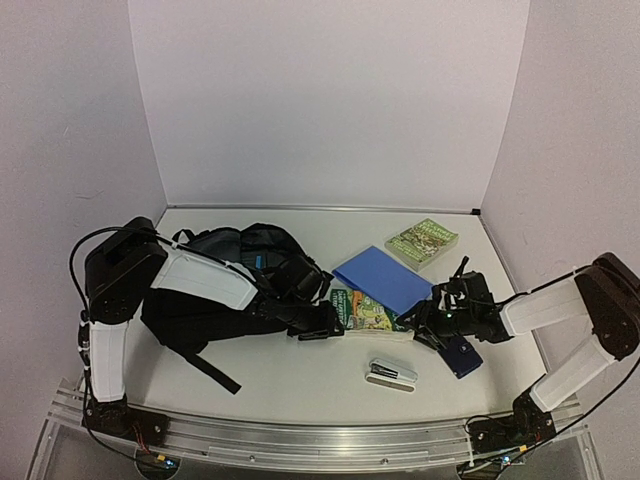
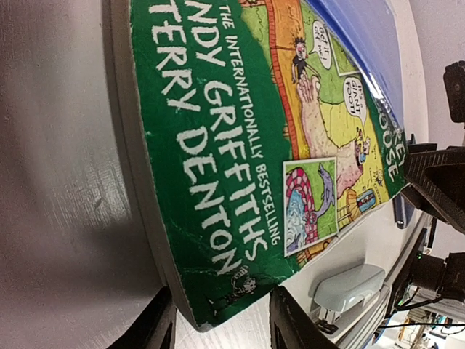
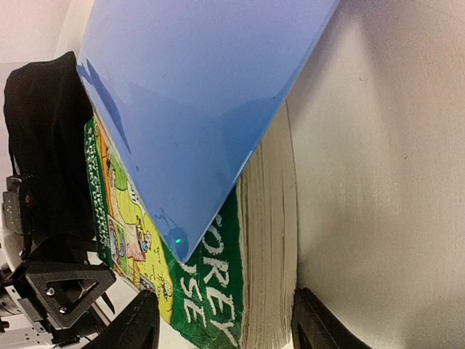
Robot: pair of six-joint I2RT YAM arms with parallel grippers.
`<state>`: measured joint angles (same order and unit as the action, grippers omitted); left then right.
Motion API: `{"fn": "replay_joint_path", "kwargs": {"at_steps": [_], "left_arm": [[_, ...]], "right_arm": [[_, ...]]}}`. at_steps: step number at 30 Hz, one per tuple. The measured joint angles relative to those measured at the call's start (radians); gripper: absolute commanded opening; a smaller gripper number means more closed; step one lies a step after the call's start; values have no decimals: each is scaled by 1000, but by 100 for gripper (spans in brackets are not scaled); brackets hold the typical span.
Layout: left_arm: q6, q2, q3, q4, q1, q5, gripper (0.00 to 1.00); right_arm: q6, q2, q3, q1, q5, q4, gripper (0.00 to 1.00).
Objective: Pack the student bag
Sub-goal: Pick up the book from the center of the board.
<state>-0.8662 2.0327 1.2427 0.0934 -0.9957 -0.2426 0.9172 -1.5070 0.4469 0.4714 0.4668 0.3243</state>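
The student bag (image 1: 180, 318) lay at the table's (image 1: 300, 370) left, beneath the left arm; the left gripper (image 2: 221, 302) straddled the green Andy Griffiths paperback (image 2: 240, 167) corner, jaws apart; the right gripper (image 3: 225, 305) bracketed its page edge, grip impossible to tell; a blue folder (image 3: 203, 94) overlapped it.

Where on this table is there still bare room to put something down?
Bare table lies at the back, between the student bag and the far book, and along the near edge left of the stapler. The middle is crowded: green book, blue folder, left gripper, right gripper.

Soft even light, faint shadows on the table (image 1: 300, 385); wrist views slightly blurred.
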Motion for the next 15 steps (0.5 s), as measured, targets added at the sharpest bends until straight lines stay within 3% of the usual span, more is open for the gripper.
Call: {"fn": "replay_joint_path", "kwargs": {"at_steps": [6,15], "left_arm": [[14,13,8,5,9,-15,30],[14,16,8,-3,11,-30,31]], "right_arm": [[55,-22,-41,-11,20,115,50],[144,-49,-82,-13,24,217,8]]}}
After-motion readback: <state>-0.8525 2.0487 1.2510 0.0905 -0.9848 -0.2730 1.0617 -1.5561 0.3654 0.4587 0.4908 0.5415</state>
